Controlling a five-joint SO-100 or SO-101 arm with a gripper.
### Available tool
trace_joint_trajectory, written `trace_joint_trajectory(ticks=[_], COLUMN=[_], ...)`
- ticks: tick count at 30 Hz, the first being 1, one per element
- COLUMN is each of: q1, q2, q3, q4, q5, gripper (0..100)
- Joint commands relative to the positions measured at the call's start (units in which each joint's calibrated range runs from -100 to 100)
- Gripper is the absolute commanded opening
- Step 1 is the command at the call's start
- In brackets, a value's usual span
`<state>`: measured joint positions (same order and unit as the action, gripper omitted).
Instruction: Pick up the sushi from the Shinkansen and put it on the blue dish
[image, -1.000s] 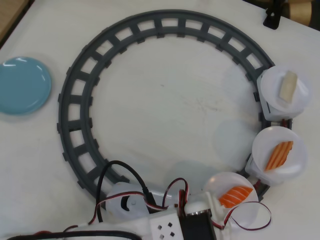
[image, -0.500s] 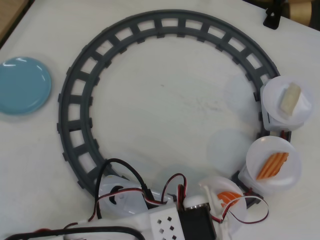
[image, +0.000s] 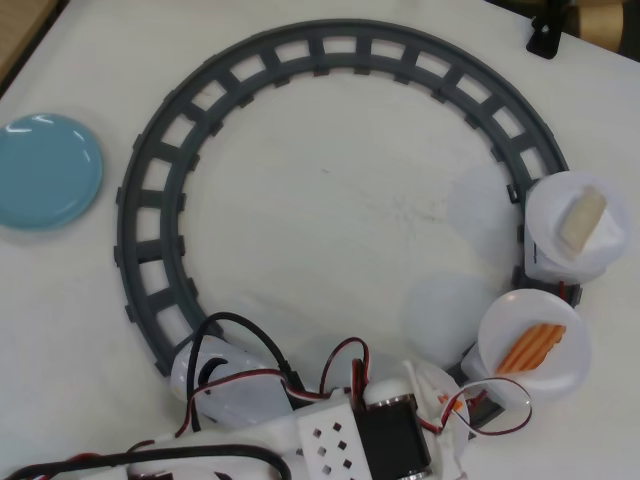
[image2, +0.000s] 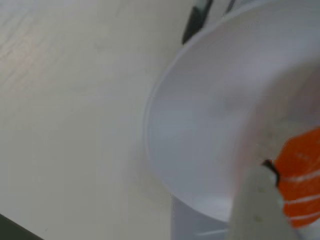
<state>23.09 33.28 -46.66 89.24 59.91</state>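
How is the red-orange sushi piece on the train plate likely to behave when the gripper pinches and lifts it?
The sushi looks like smooth molded plastic, so probably stiff and somewhat slippery. It seems small against its white plate, so likely light. With the pale gripper finger at one edge, an off-centre pinch might let it twist or slide.
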Motion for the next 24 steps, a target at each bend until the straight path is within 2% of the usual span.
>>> trace_joint_trajectory(ticks=[1,11,18,24], q1=[0.15,0.94,0.77,0.68], q2=[0.94,3.68,3.1,2.85], q3=[-0.5,-1.22,-1.13,-1.22], q4=[-0.2,-0.28,0.48,1.24], q5=[-0.34,-1.8,-2.11,-3.47], gripper=[30,29,10,6])
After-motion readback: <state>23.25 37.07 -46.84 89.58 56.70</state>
